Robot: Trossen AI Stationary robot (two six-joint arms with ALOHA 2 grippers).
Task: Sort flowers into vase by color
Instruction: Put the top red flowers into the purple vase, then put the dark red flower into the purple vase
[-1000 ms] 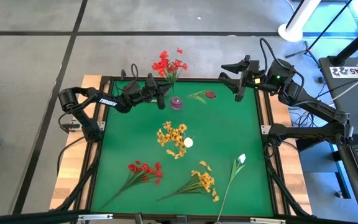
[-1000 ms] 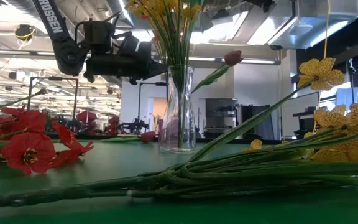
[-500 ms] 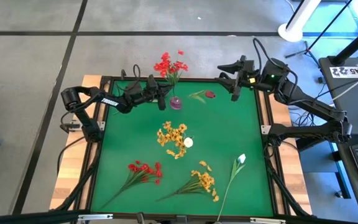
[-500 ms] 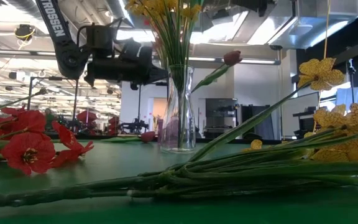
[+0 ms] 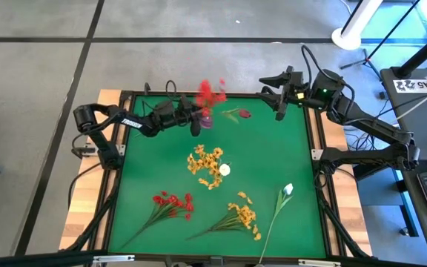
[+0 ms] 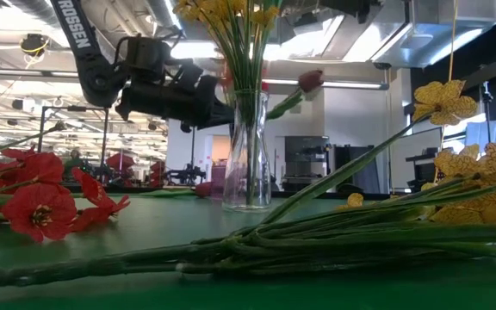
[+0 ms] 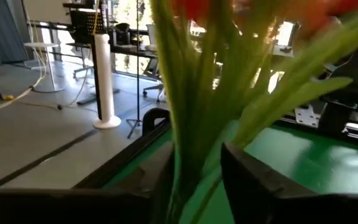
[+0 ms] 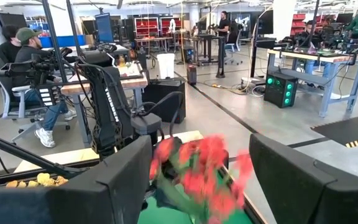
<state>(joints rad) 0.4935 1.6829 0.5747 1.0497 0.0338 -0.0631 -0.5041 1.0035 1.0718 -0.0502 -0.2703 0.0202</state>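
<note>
Flowers looked light, with thin floppy stems; best gripped low on the stalk. Red bunch (image 5: 211, 93) stood blurred in the vase (image 5: 207, 121) at upper centre, stems between the left gripper's (image 5: 196, 121) loosening fingers. Right gripper (image 5: 280, 95), upper right, hung spread and empty.

Red flowers (image 5: 212, 93) upright in vase (image 5: 207, 121)
</note>
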